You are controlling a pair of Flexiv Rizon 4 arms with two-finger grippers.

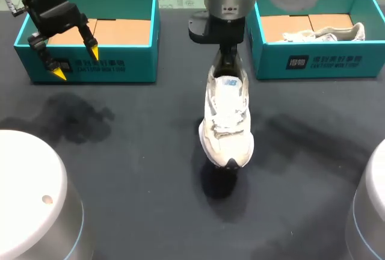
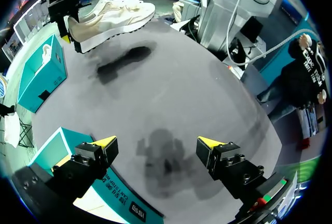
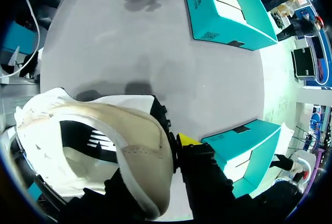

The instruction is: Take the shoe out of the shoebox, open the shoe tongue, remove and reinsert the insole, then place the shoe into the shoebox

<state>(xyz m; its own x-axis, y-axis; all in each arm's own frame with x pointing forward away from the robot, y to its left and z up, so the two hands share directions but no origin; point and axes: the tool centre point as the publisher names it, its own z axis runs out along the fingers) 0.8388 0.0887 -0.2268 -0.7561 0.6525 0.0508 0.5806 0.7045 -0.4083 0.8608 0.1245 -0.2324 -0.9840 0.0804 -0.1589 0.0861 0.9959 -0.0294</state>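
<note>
The right jaws pinch the white sneaker (image 1: 227,115) by its heel collar. One yellow fingertip (image 3: 188,140) presses on the outside of the heel (the other side of the grip is hidden by the shoe). The sneaker (image 3: 104,146) hangs clear of the dark counter (image 1: 132,151) with its toe pointing away from the jaws and its laces facing up. Its shadow (image 1: 219,185) lies on the counter under the toe. Just beside the right jaws stands a teal shoebox (image 1: 319,61) with a second pale shoe (image 1: 328,33) lying inside it. The left jaws are spread wide and hold nothing, their yellow fingertips (image 1: 59,73) over the front wall of the other teal shoebox (image 1: 90,70), whose brown cardboard floor shows. On the counter ahead of the left jaws is a dark blotch (image 2: 166,156). Well beyond it the sneaker (image 2: 111,16) hangs above its shadow (image 2: 124,60), far from the left jaws.
</note>
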